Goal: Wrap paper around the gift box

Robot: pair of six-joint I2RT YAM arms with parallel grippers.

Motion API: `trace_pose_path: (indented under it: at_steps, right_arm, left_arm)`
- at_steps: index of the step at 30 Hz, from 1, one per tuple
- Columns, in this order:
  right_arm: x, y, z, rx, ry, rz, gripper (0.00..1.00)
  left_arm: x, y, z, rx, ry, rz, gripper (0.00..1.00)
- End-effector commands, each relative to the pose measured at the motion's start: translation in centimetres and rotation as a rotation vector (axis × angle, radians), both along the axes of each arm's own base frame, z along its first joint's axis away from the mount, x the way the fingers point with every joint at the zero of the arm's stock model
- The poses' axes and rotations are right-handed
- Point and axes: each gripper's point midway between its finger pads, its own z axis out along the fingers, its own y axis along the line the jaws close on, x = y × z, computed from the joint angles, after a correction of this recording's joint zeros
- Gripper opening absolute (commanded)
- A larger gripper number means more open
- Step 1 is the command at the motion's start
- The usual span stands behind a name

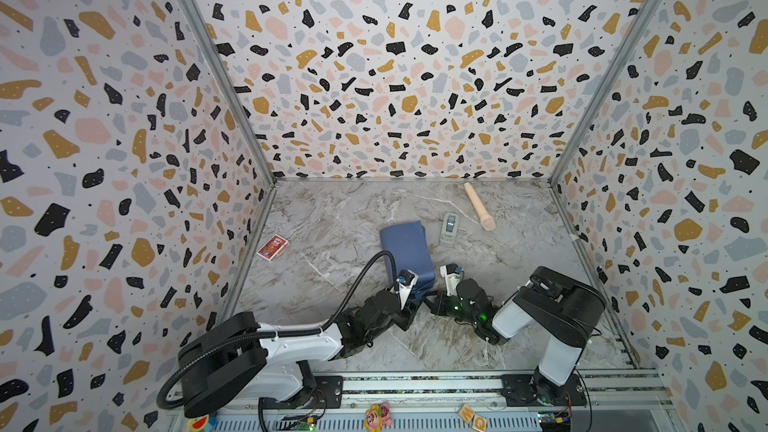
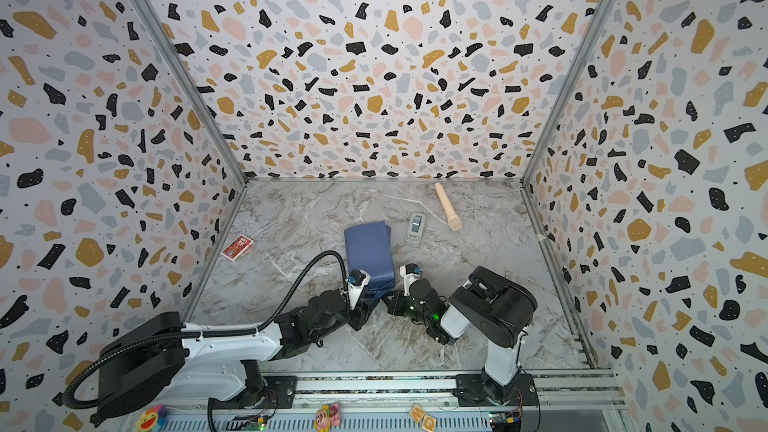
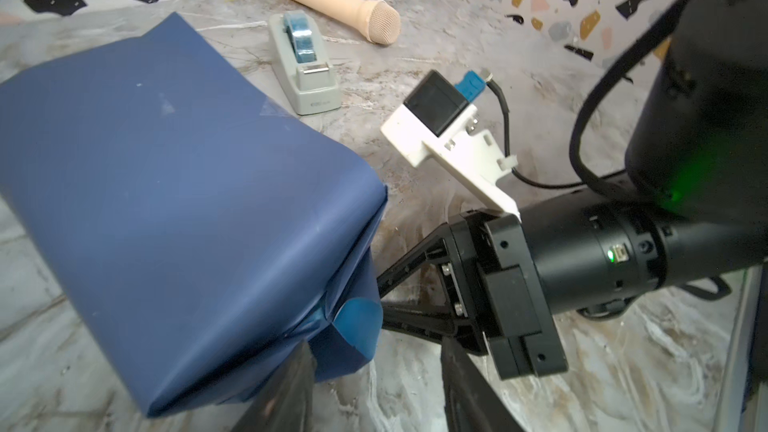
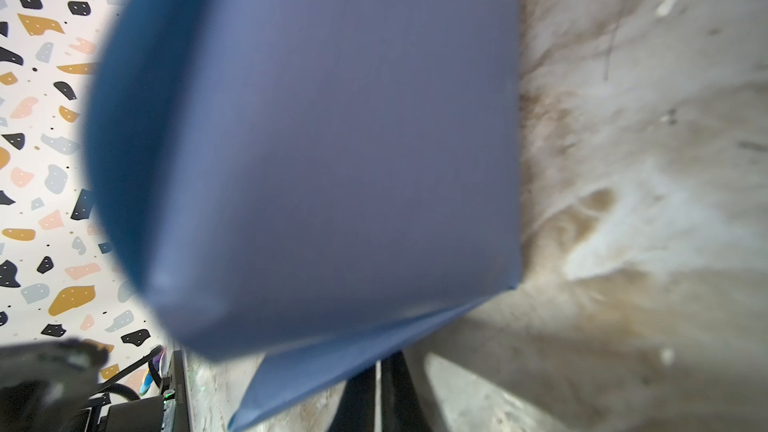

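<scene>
The marble table [image 1: 332, 222] carries the paper [image 1: 407, 249], dull dark-blue face out, folded into a parcel at mid-table. The gift box is wholly hidden inside it, so no box face shows. At the parcel's near end the flaps bunch, and a brighter blue patch shows there. The right gripper [image 3: 380, 299] is clenched on that end fold at the near right corner. The left gripper [image 3: 376, 363] is released, its fingers wide apart at the same end. One finger is close by the paper, but contact is unclear, and both fingers are cut off by the frame. The right wrist view is blurred and mostly filled by paper. Beyond the parcel to the right lie a beige toy microphone [image 1: 480, 206] and a grey tape dispenser [image 1: 448, 229], whose end label is too small to read. A red card pack [image 1: 272, 247] lies to the left, its print illegible. On the front rail, two wooden tiles [image 1: 473, 417] read M and Q.
</scene>
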Motion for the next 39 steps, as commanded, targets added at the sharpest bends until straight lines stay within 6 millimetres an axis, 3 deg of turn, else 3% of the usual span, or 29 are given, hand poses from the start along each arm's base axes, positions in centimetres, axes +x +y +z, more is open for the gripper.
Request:
trace_pose_path:
  at_steps: [1,7,27,39]
  right_arm:
    - [-1.0,-1.4,-2.7,-0.086,0.064,-0.013,0.08]
    - [-1.1,-1.5,-2.7,-0.084,0.064,-0.013,0.08]
    - [-1.4,-1.6,-2.7,-0.089,0.066,-0.004,0.08]
    - [-1.5,-1.7,-2.9,-0.091,0.071,-0.005,0.08]
  left_arm:
    - [-0.1,-0.2,0.2,0.128,-0.129,-0.115,0.49]
    - [-0.2,1.4,-2.0,0.318,-0.257,-0.194,0.49]
    - [2.4,1.5,-3.9,0.408,-0.359,-0.187,0.38]
    - [2.8,0.3,-4.7,0.442,-0.379,-0.236,0.36]
